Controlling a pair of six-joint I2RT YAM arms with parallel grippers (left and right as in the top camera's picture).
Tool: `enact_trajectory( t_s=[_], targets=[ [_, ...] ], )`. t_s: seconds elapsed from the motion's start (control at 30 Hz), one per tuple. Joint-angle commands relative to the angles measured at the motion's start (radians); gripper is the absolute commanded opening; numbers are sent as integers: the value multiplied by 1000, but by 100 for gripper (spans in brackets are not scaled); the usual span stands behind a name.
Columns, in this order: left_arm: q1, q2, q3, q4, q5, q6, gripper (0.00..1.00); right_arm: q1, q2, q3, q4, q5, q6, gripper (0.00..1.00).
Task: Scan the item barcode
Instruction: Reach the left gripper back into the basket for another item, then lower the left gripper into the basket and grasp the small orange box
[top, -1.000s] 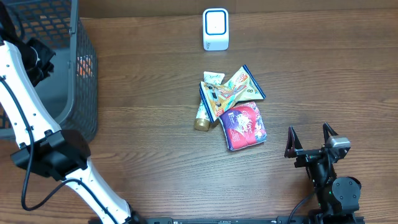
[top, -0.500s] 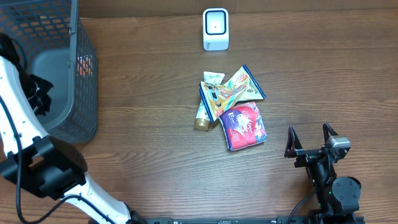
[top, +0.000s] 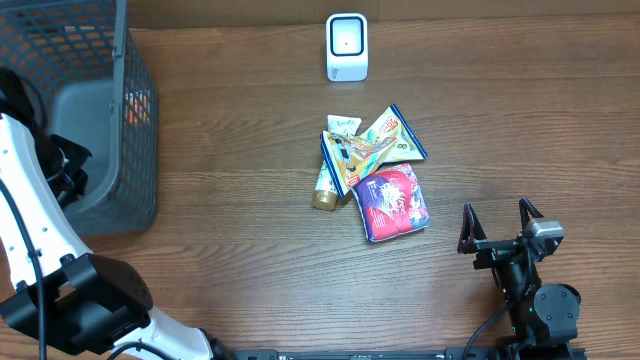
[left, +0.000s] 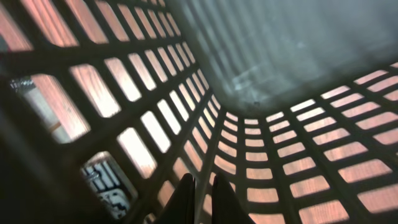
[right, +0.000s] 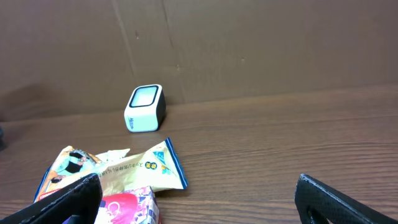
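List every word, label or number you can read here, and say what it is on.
No text is legible.
The yellow packet: print too small.
The red pouch: print blurred.
The tube: label too small.
The scanner: no marking visible.

Mock shop checkout on a lab bench
A white barcode scanner (top: 347, 46), a heap of snack packets (top: 377, 152) and a grey mesh basket (top: 140, 160) sit on a wooden table (top: 250, 240) backed by plain brown cardboard (right: 249, 43)
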Motion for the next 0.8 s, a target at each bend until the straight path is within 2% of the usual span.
enact_trajectory(
  t_s=[0.0, 0.23, 0.57, 0.77],
  targets=[
    [4, -32, -93, -15, -5, 12, 4, 5, -9, -10, 6, 9, 1, 100],
    [46, -41, -145, -15, -23, 32, 5, 5, -9, -10, 6, 9, 1, 100],
    [173, -144, -145, -15, -5, 81, 4, 5, -9, -10, 6, 9, 1, 100],
    [203, -192, -145, -15, 5, 108, 4, 5, -9, -10, 6, 9, 1, 100]
  ],
)
